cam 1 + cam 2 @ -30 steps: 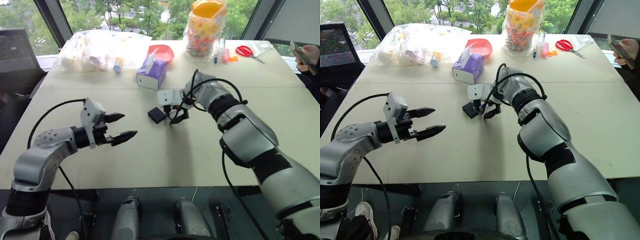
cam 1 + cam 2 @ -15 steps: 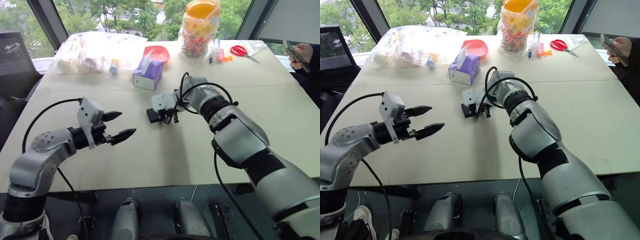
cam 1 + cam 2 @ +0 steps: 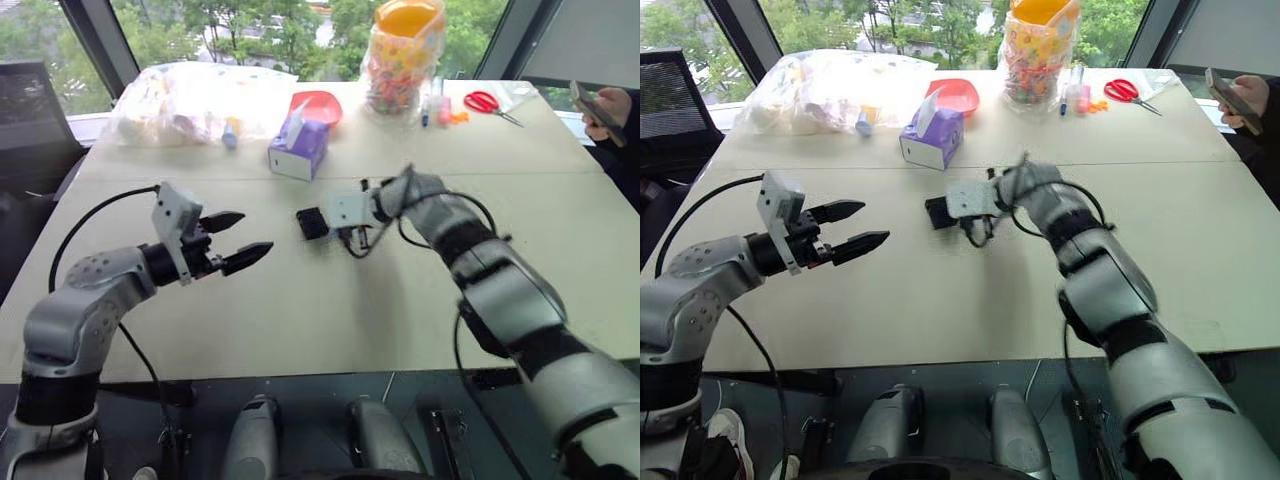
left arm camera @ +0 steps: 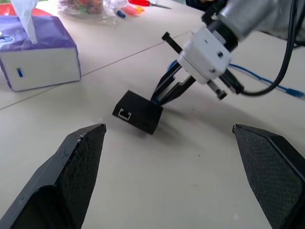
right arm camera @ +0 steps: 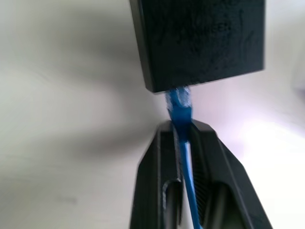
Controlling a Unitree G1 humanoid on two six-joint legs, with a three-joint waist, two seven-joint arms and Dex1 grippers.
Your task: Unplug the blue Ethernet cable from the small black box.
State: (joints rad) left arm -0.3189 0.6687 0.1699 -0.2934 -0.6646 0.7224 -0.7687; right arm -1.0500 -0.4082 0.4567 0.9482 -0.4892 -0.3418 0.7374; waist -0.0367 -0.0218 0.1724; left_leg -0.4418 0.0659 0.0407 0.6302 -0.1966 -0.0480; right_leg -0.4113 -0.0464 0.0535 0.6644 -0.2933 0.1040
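Mid-frame, right gripper [image 5: 183, 143] is clamped on the blue cable [image 5: 180, 112] just behind the black box [image 3: 312, 222], plug seemingly seated; left gripper [image 3: 237, 239] gapes idle: pull straight back, bracing the box.

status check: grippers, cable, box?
Right gripper shut on blue Ethernet cable, just behind its plug. Plug in small black box. Left gripper open, apart, empty.

Head eyes look down over the table [image 3: 330, 310]; both wrist cameras share the box [image 4: 137, 111], the right closest.
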